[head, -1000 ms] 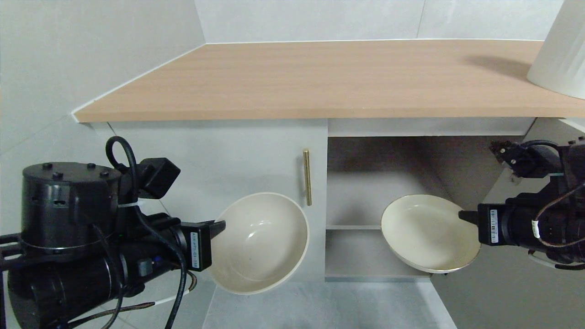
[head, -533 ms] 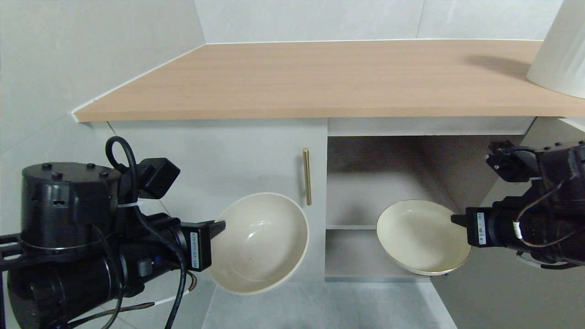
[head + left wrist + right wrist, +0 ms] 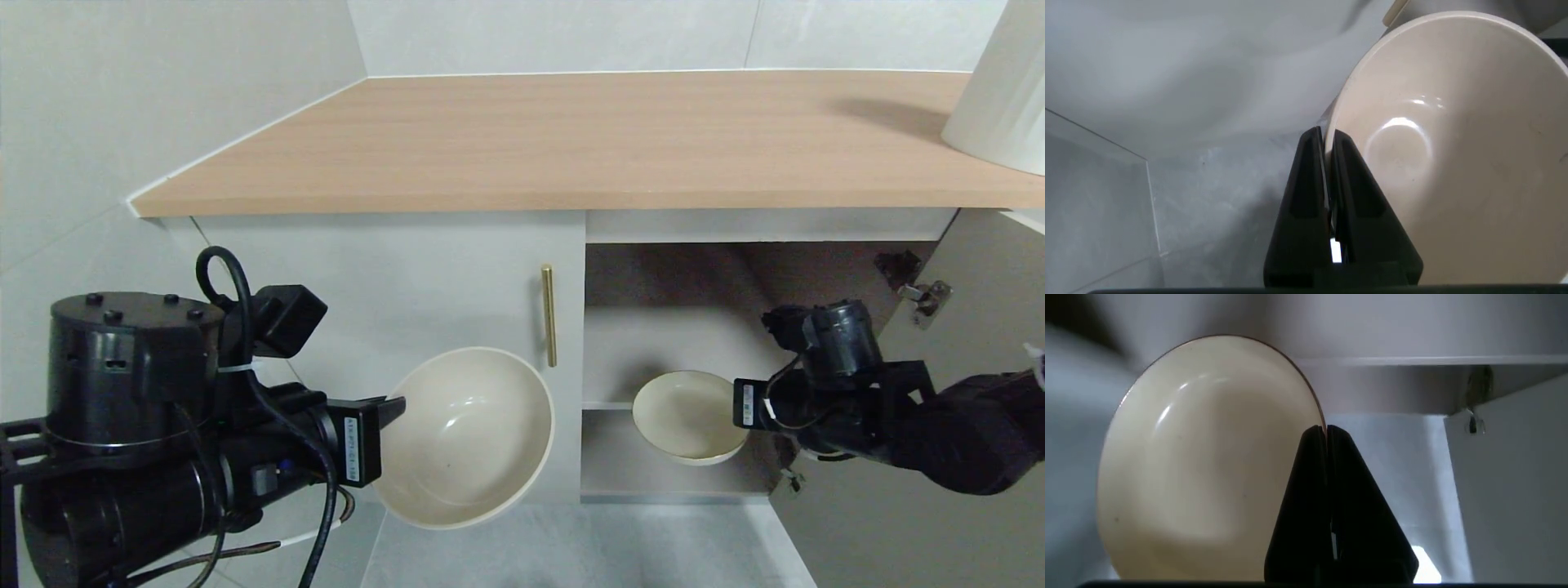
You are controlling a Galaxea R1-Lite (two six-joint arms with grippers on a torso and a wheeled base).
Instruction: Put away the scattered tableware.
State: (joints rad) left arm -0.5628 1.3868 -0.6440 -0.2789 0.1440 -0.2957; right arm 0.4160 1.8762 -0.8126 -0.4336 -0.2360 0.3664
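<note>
Shallow bowl (image 3: 690, 416), pinched by its rim in the right gripper (image 3: 739, 403), hangs just ahead of it inside the open cupboard (image 3: 653, 327), apparently not yet set down. The bowl (image 3: 469, 437) clamped at the left gripper's (image 3: 392, 406) tips is outside, so both remain to stow. Wrist views reveal the tight rim grips that the head view obscures.

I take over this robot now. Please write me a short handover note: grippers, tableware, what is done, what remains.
Left gripper: shut on the rim of the deep bowl, held in front of the closed cabinet door.
Right gripper: shut on the rim of the shallow bowl, inside the open compartment above the bottom shelf; whether it touches the shelf is unclear.
Done: both bowls gripped, neither released.
Left: set the shallow bowl down, then store the deep bowl.
</note>
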